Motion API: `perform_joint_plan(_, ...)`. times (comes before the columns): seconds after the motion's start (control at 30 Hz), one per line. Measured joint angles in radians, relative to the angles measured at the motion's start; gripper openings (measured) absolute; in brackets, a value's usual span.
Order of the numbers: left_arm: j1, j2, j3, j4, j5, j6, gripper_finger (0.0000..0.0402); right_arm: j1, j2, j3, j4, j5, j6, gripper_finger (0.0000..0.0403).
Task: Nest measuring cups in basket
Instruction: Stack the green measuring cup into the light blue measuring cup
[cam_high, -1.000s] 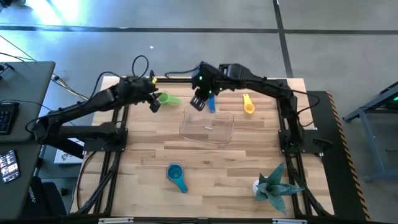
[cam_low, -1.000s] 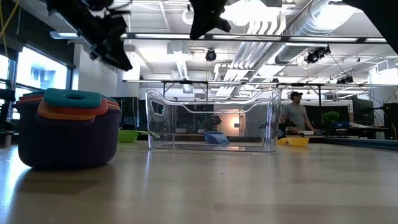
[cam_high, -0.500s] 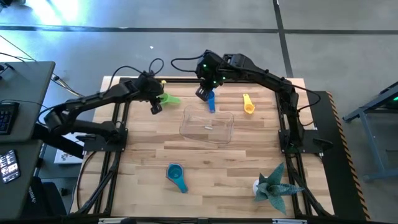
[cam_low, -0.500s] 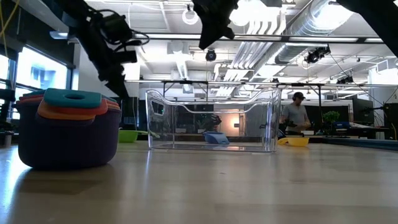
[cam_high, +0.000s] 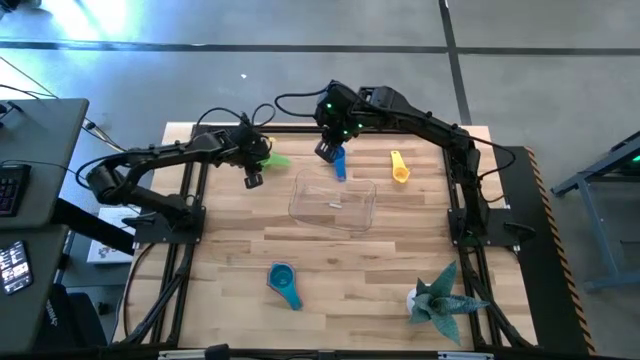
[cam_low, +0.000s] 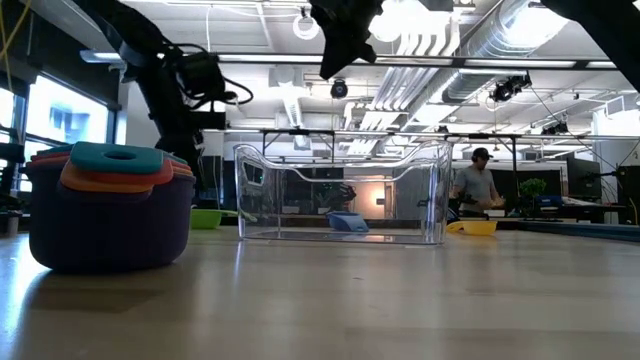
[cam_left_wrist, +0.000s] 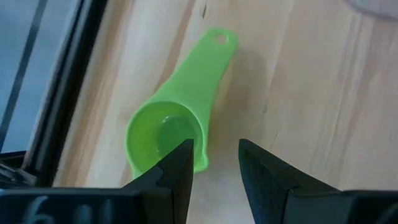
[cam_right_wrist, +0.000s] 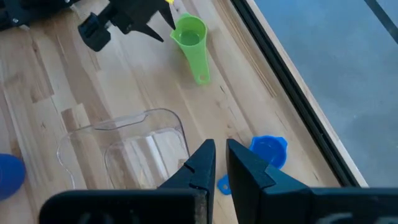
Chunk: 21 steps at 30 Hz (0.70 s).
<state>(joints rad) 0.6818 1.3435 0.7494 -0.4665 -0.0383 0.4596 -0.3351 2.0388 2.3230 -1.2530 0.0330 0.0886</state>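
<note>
A green measuring cup (cam_left_wrist: 166, 132) lies on its base near the table's far left, its handle (cam_left_wrist: 214, 50) pointing toward the basket. My left gripper (cam_left_wrist: 216, 163) hangs open just above the cup's bowl, pointing steeply down; one finger stands over the bowl's rim, and I cannot tell whether it touches. My right gripper (cam_right_wrist: 221, 163) is shut and empty, held high over a blue cup (cam_right_wrist: 268, 151) beyond the clear basket's (cam_high: 333, 203) far edge. A yellow cup (cam_high: 399, 167) lies far right. A nested stack with teal on top (cam_high: 285, 283) stands near the front.
A spiky teal-grey potted plant (cam_high: 440, 300) stands at the near right corner. The black frame rails (cam_high: 192, 190) run along both table sides. Bare wood lies between the basket and the nested stack. A person (cam_low: 478, 185) stands far back in the room.
My left gripper has sunk toward the table beside the green cup and rolled about its own axis, its opening unchanged. My right gripper has shifted a little toward the far edge. No cup has moved.
</note>
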Motion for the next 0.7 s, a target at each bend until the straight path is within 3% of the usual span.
perform_joint_plan(0.37,0.002,0.087,0.0,0.021,-0.064,0.043,0.0117,0.0,0.0,0.0,0.0,0.0,0.019,0.0031)
perform_joint_plan(0.7,0.033,0.145,0.0,0.054,-0.044,0.043,0.0117,0.0,0.0,0.0,0.0,0.001,0.042,0.0031)
